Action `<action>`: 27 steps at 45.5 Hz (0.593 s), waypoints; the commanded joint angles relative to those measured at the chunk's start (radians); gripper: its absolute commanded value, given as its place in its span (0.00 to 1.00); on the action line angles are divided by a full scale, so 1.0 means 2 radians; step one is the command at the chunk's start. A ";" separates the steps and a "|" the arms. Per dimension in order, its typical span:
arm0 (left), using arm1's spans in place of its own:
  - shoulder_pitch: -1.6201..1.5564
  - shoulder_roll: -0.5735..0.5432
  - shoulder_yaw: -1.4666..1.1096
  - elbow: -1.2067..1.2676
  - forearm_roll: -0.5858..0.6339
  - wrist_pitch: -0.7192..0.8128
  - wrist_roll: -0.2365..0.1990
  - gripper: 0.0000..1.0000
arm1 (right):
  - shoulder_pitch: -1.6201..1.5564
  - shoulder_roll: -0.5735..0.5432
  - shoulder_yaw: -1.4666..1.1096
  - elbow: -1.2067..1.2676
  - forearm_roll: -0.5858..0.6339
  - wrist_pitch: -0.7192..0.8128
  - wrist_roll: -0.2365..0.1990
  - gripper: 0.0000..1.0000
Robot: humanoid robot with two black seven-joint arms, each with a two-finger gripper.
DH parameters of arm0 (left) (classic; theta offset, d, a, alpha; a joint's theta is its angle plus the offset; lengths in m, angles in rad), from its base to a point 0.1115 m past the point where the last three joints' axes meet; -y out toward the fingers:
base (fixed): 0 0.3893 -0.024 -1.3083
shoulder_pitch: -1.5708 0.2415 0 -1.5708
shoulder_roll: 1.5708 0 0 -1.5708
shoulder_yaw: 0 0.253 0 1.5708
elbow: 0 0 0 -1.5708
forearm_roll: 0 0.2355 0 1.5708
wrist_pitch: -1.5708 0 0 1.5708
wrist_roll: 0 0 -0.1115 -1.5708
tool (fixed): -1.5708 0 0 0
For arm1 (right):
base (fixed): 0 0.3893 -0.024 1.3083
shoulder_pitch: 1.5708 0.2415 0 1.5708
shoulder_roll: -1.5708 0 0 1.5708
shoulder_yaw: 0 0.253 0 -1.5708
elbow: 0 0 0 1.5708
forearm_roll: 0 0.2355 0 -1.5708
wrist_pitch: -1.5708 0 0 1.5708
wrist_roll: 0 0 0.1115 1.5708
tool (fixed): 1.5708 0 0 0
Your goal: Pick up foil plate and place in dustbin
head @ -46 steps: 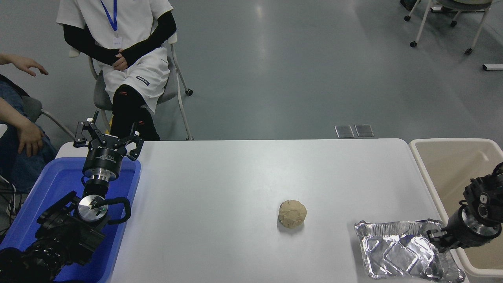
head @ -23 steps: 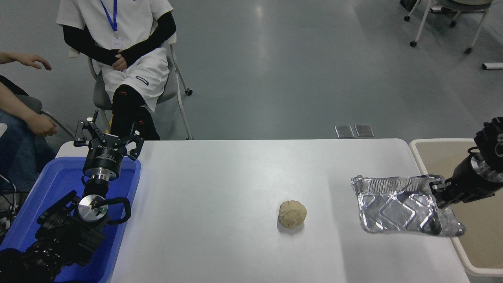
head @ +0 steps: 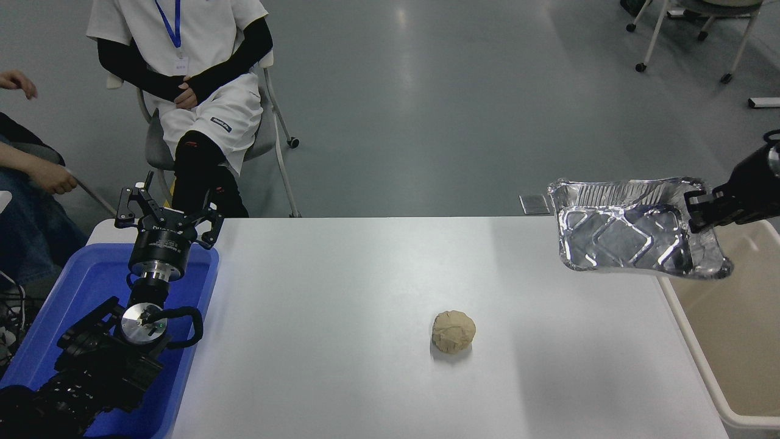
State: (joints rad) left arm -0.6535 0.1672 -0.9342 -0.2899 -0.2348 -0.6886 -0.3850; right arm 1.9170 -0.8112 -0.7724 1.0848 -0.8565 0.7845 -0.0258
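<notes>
Right end effector [head: 701,207] clamped on the right rim of the foil plate [head: 627,235]. I see the plate held up in the air, tilted, hanging over the table's [head: 365,292] far right corner and the near edge of the dustbin [head: 725,317]. Tan paper ball [head: 453,331] sits alone mid-table. Left end effector [head: 167,213] parked over the blue tub [head: 79,292], fingers spread (holding nothing). Two people [head: 189,61] seated beyond the table.
</notes>
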 commanded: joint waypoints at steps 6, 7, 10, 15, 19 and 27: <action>0.000 0.000 0.000 0.000 0.000 0.000 0.000 0.99 | 0.095 0.001 -0.041 0.015 -0.002 0.000 0.000 0.00; 0.000 0.000 0.000 0.000 0.000 0.000 0.000 0.99 | 0.098 0.001 -0.042 0.016 -0.001 0.000 0.000 0.00; 0.000 0.000 0.000 0.000 0.000 0.000 0.000 0.99 | 0.105 0.001 -0.043 0.018 0.000 0.000 -0.001 0.00; 0.000 0.000 0.000 0.000 0.000 0.000 0.000 0.99 | 0.112 0.001 -0.043 0.019 0.000 0.000 0.000 0.00; 0.000 0.000 0.000 0.000 0.000 0.000 0.001 0.99 | 0.114 0.001 -0.043 0.019 0.000 0.000 0.000 0.00; 0.000 0.000 0.000 0.000 0.000 0.000 0.001 0.99 | 0.114 0.001 -0.043 0.019 -0.001 0.000 -0.001 0.00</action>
State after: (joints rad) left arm -0.6535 0.1672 -0.9342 -0.2899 -0.2347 -0.6886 -0.3850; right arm 2.1240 -0.8092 -0.8517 1.1193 -0.8578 0.7854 -0.0264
